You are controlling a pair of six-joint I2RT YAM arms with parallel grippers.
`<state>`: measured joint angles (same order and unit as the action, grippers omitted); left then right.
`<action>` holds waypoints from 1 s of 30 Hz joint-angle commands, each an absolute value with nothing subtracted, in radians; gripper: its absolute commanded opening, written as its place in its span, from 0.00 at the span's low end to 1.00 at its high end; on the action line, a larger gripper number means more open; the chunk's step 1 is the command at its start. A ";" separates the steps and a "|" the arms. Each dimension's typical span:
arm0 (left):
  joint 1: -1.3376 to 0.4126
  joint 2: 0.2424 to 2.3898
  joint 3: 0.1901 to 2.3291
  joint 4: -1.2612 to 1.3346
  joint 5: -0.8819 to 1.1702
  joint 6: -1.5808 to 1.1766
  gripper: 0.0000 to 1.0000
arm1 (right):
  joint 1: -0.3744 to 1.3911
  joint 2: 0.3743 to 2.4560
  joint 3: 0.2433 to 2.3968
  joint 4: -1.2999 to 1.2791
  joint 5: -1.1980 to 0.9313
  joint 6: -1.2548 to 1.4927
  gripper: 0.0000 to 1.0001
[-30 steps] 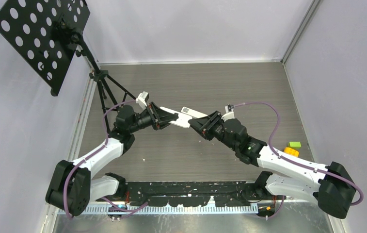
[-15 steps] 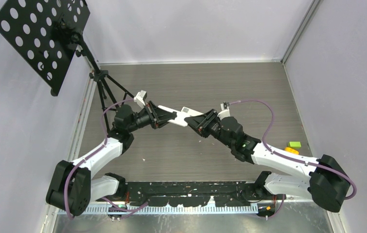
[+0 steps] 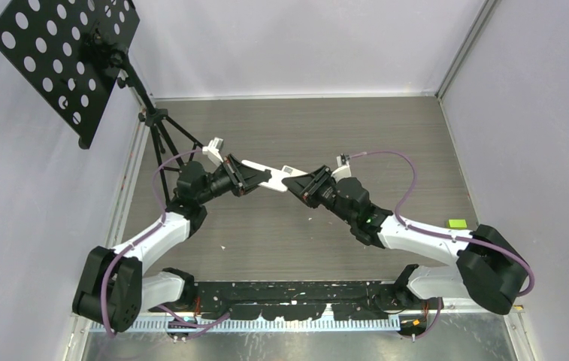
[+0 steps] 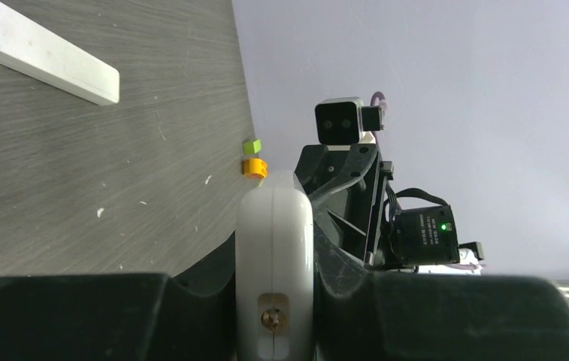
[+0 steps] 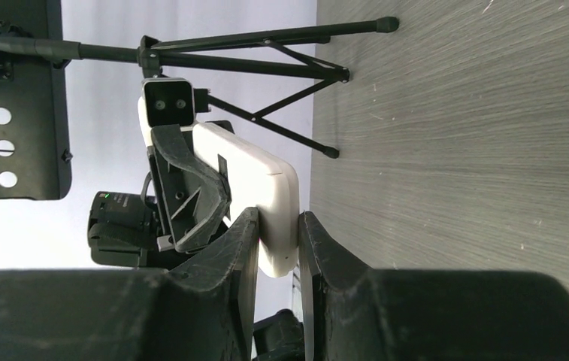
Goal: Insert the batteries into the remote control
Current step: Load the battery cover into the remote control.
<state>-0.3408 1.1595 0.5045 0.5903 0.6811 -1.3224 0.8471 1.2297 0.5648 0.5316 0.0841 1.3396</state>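
The white remote control (image 3: 266, 175) hangs above the table between both arms. My left gripper (image 3: 253, 178) is shut on one end of it; in the left wrist view the remote (image 4: 275, 226) stands edge-on between the black jaws. My right gripper (image 3: 297, 184) is shut on the other end, and both of its fingers press the remote's (image 5: 266, 188) rounded tip. The batteries are out of view.
A second white bar with a printed label (image 4: 40, 53) lies on the table just behind the grippers. A green block (image 3: 458, 223) and an orange block (image 4: 254, 167) sit at the right. A black music stand (image 3: 67, 53) with tripod legs (image 5: 266, 45) stands at the back left.
My right arm has reached further left and its jaws have narrowed onto the end of the remote. The left gripper has kept its grip and shifted slightly toward the back.
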 commanded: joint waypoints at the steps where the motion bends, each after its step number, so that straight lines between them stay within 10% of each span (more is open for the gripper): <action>1: -0.479 1.180 0.562 0.727 0.893 -1.301 0.00 | 0.882 1.304 0.623 0.662 -0.042 1.305 0.19; 30: -0.560 1.103 0.658 0.430 0.807 -1.063 0.00 | 0.883 1.176 0.503 0.645 -0.055 1.206 0.24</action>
